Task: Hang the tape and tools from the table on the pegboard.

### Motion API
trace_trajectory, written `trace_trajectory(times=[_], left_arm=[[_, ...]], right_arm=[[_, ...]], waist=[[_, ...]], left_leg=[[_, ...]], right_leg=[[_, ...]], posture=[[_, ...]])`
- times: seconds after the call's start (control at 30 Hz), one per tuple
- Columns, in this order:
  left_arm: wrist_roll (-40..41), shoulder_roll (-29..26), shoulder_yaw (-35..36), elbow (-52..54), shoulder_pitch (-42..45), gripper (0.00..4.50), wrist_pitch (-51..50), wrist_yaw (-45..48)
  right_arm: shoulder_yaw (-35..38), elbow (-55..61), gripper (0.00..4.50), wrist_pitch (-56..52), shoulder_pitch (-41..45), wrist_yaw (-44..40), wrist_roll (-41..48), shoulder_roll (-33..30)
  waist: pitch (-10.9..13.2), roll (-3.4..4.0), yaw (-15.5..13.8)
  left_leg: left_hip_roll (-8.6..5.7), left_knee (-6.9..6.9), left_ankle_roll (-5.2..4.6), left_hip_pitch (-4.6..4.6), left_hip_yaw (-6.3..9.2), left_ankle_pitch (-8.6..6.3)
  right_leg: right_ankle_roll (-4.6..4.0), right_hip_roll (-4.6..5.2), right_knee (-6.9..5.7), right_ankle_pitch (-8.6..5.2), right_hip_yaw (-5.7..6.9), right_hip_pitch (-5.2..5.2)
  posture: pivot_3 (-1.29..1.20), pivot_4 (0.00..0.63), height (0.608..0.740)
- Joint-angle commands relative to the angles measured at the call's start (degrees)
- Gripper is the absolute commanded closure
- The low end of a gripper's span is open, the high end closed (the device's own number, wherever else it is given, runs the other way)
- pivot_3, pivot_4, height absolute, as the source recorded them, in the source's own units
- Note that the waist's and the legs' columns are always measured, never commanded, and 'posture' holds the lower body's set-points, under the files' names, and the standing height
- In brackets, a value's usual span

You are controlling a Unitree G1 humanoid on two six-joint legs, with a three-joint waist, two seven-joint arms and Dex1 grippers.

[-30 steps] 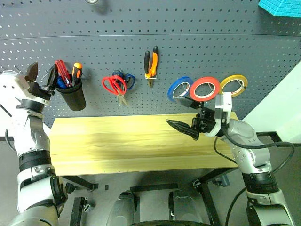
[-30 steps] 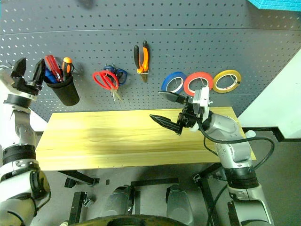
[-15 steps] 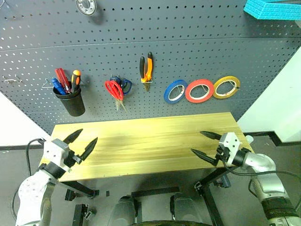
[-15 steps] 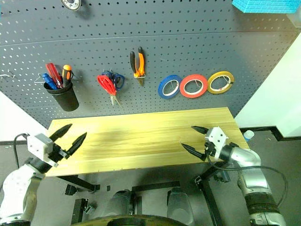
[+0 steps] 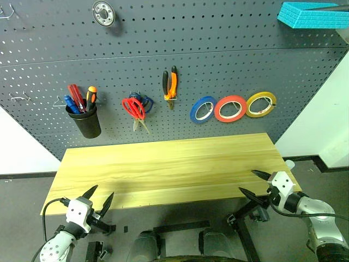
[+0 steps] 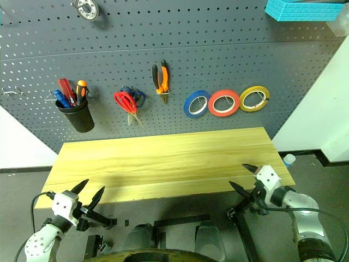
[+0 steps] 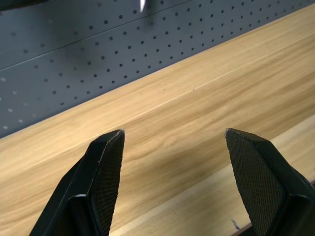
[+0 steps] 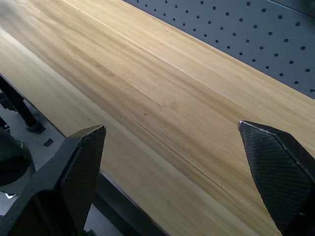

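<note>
Bare wooden table — grey pegboard behind

Non-task items, all up on the board
Blue tape roll, yellow tape roll, black cup holding red and orange-handled screwdrivers, blue-handled scissors, round metal fitting near top edge, teal foam block top right corner.
</note>
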State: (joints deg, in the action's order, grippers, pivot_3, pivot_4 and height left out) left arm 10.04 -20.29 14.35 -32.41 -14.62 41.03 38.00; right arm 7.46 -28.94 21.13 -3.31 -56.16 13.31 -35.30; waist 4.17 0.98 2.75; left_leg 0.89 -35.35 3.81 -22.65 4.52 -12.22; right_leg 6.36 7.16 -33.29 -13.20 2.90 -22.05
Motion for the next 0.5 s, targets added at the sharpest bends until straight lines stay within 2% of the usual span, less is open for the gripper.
trace_trajectory(times=[0.03, 0.23, 0.5], left_arm=[[-0.41, -0.73, -0.20, -0.85, 1.74, 1.09, 2.45, -1.25], [-0.64, -0.56, -0.86, -2.10, 2.17, 1.09, 3.58, -1.79], [-0.56, -0.62, -2.03, -2.84, 1.87, 1.09, 4.14, -2.44]], right_arm=[[0.21, 0.80, 0.00, 0.23, 1.79, 0.87, -0.15, 0.27], [-0.35, 2.11, 0.00, -0.52, 2.10, 1.69, -0.60, 1.08], [-1.05, 5.34, 0.00, -2.68, 1.81, 2.70, -0.89, 1.92]], waist=[[-0.07, 0.02, -0.08], [-0.63, -0.28, -0.33], [-0.75, -0.15, -0.25]], left_leg=[[0.00, 0.00, 0.00, 0.00, -0.02, 0.00], [-0.01, 0.15, 0.03, 0.20, -0.08, -0.02], [0.04, 0.15, 0.04, 0.24, -0.08, -0.03]], right_leg=[[0.00, 0.01, 0.05, 0.00, 0.00, 0.06], [-0.03, 0.01, -0.19, 0.14, -0.07, 0.11], [-0.05, 0.01, -0.70, 0.21, -0.05, -0.15]], posture=[[-0.07, 0.013, 0.740], [-0.07, 0.006, 0.740], [-0.06, 0.008, 0.740]])
